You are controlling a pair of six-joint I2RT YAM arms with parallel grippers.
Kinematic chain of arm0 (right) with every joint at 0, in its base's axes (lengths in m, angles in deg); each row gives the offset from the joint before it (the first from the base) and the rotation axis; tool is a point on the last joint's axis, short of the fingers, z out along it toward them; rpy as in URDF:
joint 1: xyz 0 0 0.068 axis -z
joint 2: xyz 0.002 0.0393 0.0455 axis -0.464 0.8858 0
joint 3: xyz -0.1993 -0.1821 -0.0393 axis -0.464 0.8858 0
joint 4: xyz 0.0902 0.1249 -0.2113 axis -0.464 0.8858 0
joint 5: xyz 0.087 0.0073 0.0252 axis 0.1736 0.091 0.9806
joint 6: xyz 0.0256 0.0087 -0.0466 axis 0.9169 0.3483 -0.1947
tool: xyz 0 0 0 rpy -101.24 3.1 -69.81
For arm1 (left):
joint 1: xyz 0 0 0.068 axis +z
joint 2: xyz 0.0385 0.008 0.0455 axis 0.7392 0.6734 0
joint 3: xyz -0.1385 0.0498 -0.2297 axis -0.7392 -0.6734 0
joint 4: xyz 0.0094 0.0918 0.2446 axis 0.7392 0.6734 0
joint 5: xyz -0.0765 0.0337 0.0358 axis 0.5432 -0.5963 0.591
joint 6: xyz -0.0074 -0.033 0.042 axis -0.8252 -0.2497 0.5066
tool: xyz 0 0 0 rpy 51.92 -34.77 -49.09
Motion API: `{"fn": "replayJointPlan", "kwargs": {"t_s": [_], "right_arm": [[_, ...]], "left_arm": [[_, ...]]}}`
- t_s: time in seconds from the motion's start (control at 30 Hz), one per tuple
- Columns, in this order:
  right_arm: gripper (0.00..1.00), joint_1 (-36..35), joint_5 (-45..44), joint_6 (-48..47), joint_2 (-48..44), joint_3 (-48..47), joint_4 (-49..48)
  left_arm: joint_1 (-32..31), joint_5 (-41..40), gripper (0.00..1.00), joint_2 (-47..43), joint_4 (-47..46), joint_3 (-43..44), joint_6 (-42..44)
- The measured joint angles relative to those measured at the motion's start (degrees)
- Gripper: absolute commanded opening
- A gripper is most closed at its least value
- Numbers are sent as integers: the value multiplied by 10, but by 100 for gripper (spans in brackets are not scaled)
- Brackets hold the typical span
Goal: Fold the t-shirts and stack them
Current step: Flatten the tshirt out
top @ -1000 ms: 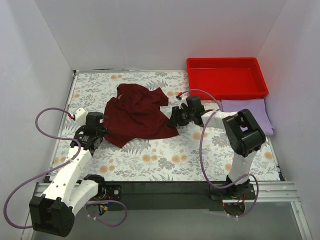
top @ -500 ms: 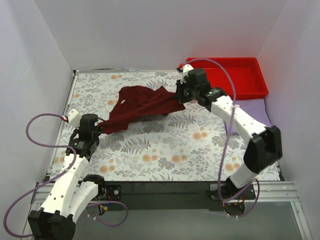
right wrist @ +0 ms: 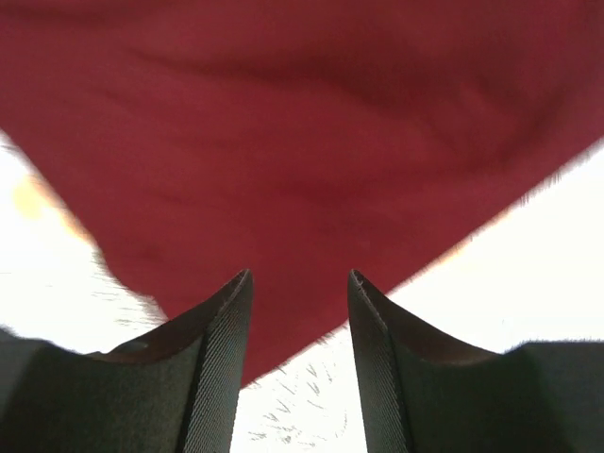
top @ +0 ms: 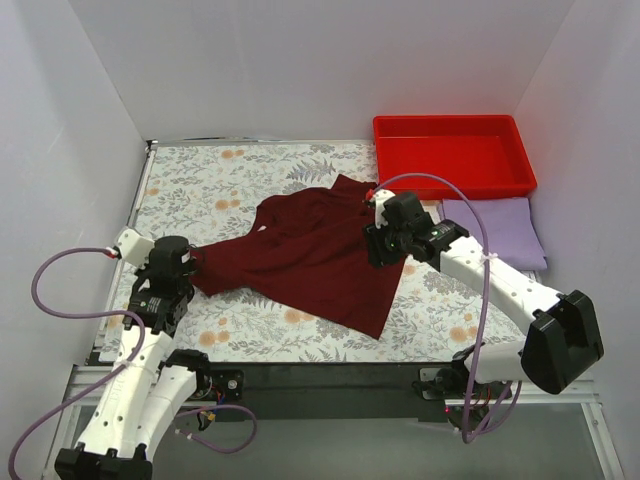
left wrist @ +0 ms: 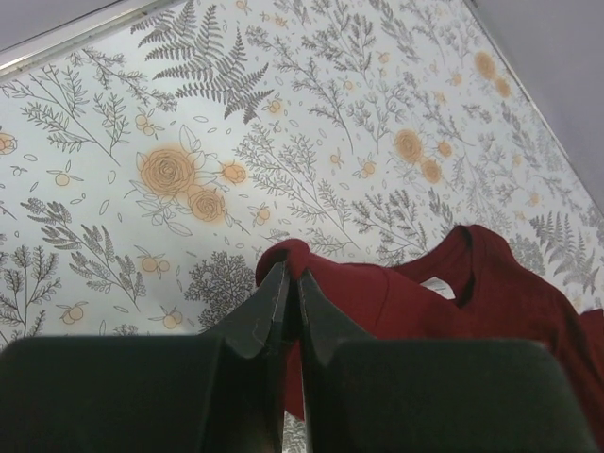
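The dark maroon t-shirt [top: 315, 255] lies spread across the middle of the floral table, its neck opening toward the back. My left gripper [top: 188, 262] is shut on the shirt's left end; in the left wrist view the cloth [left wrist: 396, 293] bunches between the closed jaws of that gripper [left wrist: 291, 278]. My right gripper [top: 378, 250] is open just above the shirt's right side; in the right wrist view it [right wrist: 300, 283] hangs over maroon cloth [right wrist: 283, 142] with nothing between the jaws. The lavender t-shirt [top: 500, 225] lies folded at the right.
A bright red plastic tray [top: 455, 180] stands at the back right, just behind the lavender shirt. White walls close in the table on the left, back and right. The table's metal front rail [top: 330, 375] runs along the near edge.
The maroon shirt was stretched in the air between both grippers and now lies spread out, its left end held up. The right gripper rose and let go. The left gripper rose and moved slightly left.
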State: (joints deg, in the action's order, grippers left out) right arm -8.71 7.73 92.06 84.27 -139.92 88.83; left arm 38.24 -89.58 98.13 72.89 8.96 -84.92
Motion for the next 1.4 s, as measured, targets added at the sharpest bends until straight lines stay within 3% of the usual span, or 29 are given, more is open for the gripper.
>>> {"fn": "replayJointPlan", "kwargs": {"t_s": [0.3, 0.63, 0.87, 1.07, 1.27, 1.4], "right_arm": [[45, 81, -21, 53, 4, 143, -90], [43, 96, 27, 68, 118, 160, -183], [46, 160, 30, 82, 219, 69, -221], [52, 212, -42, 81, 287, -29, -195], [59, 221, -85, 71, 241, -31, -124], [59, 201, -87, 72, 109, 47, -74]], "left_arm": [[1, 16, 4, 34, -3, -3, 9], [1, 19, 4, 37, -14, -5, 16], [3, 41, 5, 53, -24, -8, 29], [3, 90, 5, 114, -33, -9, 47], [3, 159, 4, 158, -45, -9, 68], [3, 200, 5, 176, -54, -9, 81]]}}
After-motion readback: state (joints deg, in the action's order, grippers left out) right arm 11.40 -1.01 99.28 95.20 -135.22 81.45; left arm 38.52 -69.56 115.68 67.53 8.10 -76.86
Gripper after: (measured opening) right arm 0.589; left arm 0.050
